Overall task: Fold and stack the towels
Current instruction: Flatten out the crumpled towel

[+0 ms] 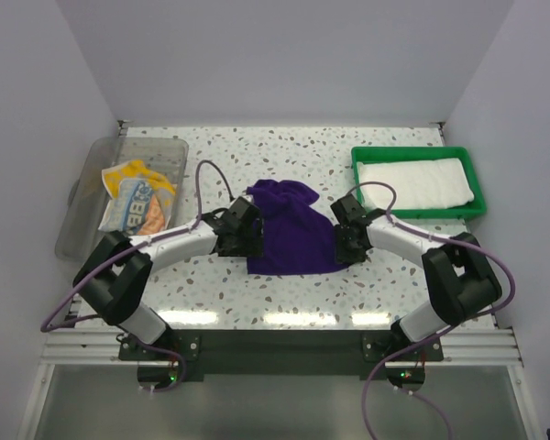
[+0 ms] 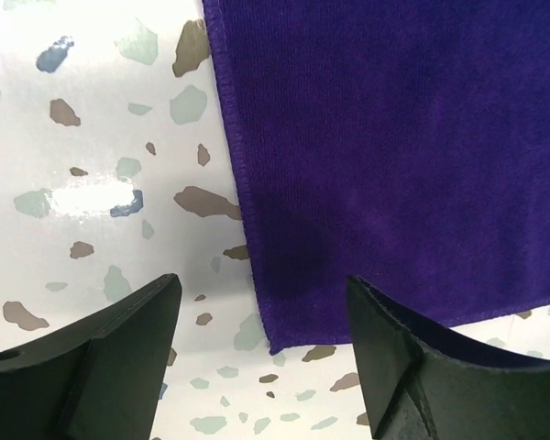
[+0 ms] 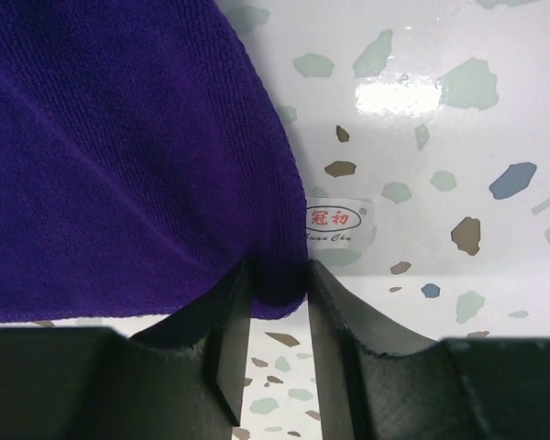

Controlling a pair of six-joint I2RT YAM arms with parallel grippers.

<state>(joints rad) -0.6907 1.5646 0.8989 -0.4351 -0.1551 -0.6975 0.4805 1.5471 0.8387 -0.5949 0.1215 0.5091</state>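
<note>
Far left of the deep purple towel (image 1: 289,236), a clear rectangular plastic bin (image 1: 78,220) sits on the white speckled terrazzo worktop (image 1: 211,298). Crumpled inside the bin is a pale towel with orange and blue block letters (image 1: 137,197).

The left hand (image 2: 261,284) is at the deep purple towel's near-left corner, low over the worktop. Its black fingers (image 2: 110,348) are spread wide and released, gripping nothing. The cloth corner lies between them, with one finger over bare worktop and the other over the cloth's near edge.

The deep purple towel lies mid-worktop between the two hands. It is mostly flat, with its far end bunched into a rumpled lump.

The right hand (image 3: 277,275) is at the towel's near-right corner. Its fingers are nearly together, clenched on the hemmed corner and grasping the cloth. A small white sewn label with red lettering (image 3: 337,223) sticks out from the towel's edge just beside this hand and lies on the worktop.

Right of the deep purple towel, just a small gap from it, stands a green rectangular plastic tray (image 1: 422,214). A plain white towel (image 1: 417,181) lies folded inside and fills most of it.
</note>
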